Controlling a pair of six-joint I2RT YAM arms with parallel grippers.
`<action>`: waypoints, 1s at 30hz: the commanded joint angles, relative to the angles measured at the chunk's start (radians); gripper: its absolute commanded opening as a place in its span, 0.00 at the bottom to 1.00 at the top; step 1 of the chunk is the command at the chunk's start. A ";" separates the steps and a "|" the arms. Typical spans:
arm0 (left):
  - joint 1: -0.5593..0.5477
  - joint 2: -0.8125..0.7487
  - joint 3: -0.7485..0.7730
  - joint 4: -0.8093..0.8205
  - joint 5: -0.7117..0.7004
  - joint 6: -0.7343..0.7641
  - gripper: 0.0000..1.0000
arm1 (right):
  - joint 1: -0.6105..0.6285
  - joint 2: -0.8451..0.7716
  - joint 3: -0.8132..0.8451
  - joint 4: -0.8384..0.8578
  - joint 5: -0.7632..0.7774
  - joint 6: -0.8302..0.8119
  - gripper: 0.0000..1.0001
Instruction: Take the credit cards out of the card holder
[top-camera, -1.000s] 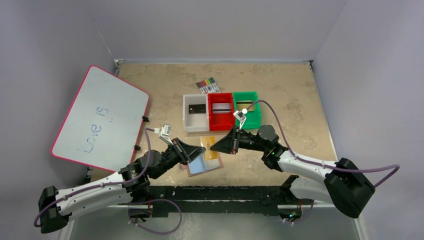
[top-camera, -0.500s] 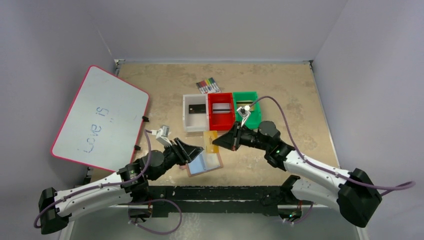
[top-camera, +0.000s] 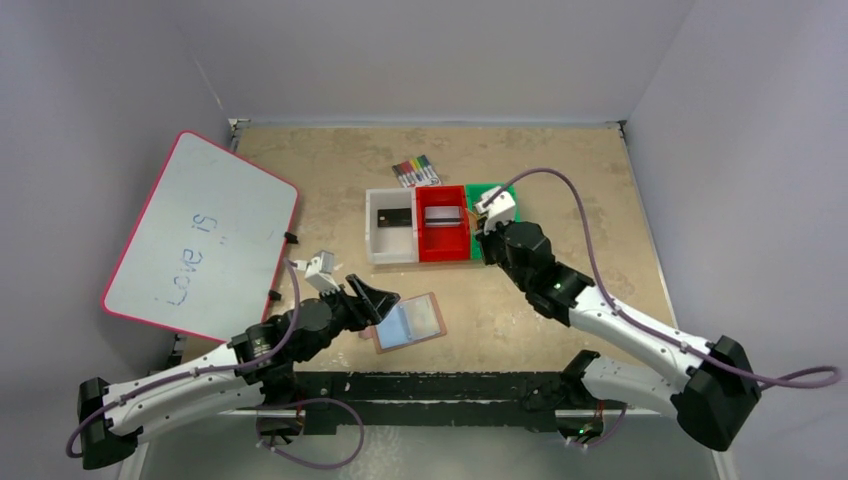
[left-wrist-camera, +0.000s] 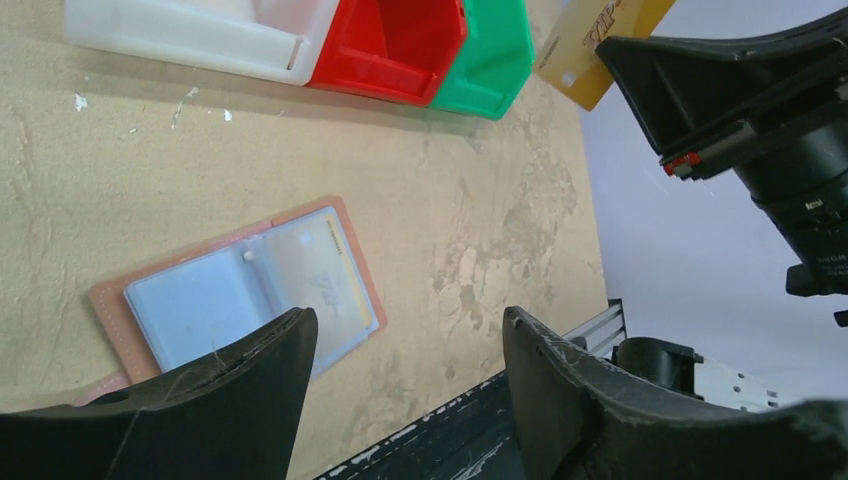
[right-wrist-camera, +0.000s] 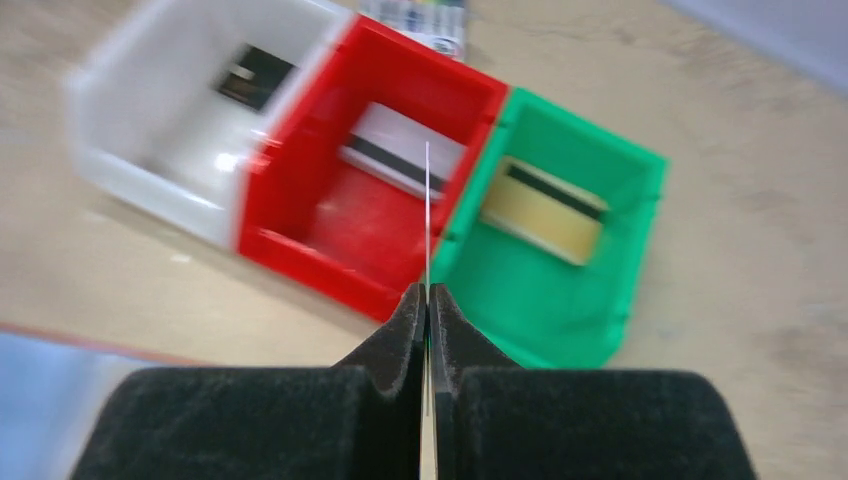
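Our right claw (right-wrist-camera: 427, 300) is pinched shut on a gold card (left-wrist-camera: 592, 42), held edge-on above the wall between the red bin (right-wrist-camera: 300, 262) and the green bin (right-wrist-camera: 560, 300). Our left claw (left-wrist-camera: 408, 325) hangs parted and empty over the card holder (left-wrist-camera: 235, 292), which lies open on the desk (left-wrist-camera: 480, 200). Three credit cards (right-wrist-camera: 545, 210) already lie one to a bin, the white bin (right-wrist-camera: 130, 180) included. A pale card (left-wrist-camera: 325, 280) seems left in one pocket, so we judge the job nearly done.

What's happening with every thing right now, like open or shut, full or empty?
card holder, open flat on the table, one pale card in a pocket.
left hand, open, holding nothing.
right hand, shut on a gold card.
white bin, holds a black card.
red bin, holds a silver card.
green bin, holds a second gold card.
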 joint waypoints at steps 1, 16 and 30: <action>0.004 0.011 0.047 -0.015 -0.020 0.024 0.70 | 0.000 0.099 0.069 0.017 0.247 -0.483 0.00; 0.005 0.037 0.062 -0.021 0.019 0.058 0.73 | -0.210 0.289 0.159 0.012 -0.141 -0.983 0.00; 0.004 0.002 0.072 -0.054 0.013 0.067 0.73 | -0.276 0.416 0.243 -0.089 -0.198 -1.106 0.00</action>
